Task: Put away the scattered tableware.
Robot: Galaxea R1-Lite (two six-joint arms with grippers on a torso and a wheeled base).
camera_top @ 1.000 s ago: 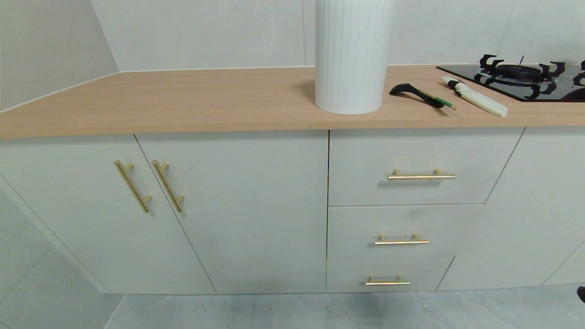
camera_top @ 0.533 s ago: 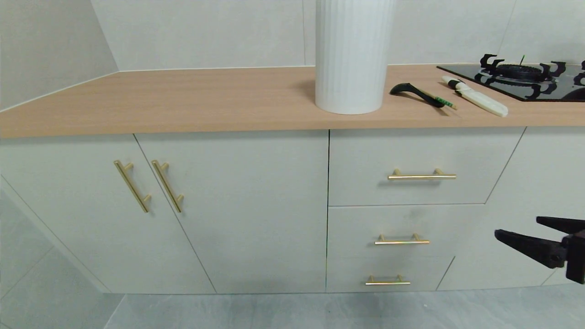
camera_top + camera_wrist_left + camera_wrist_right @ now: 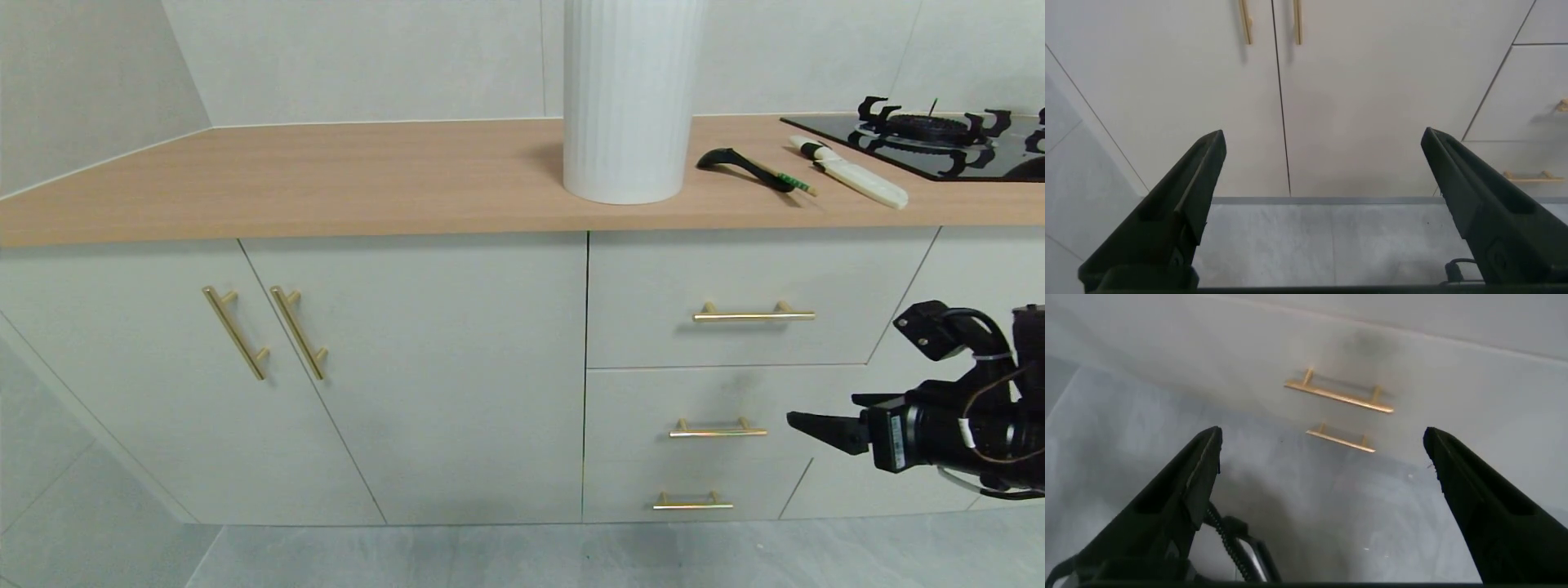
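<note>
A wooden countertop (image 3: 326, 180) is backed by pale tiled walls; its front edge runs above closed drawers (image 3: 735, 298). A black spoon (image 3: 739, 166) and a white knife (image 3: 857, 181) are laid between a white ribbed container (image 3: 627, 98) and the stove (image 3: 931, 139). The left gripper (image 3: 1323, 135) and the right gripper (image 3: 824, 414) are held below counter level with fingers spread apart.

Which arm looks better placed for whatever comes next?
Right, probably. The right gripper hangs open beside the drawer handles, with the spoon and knife above it on that side. The left gripper faces the double doors, farther off.
</note>
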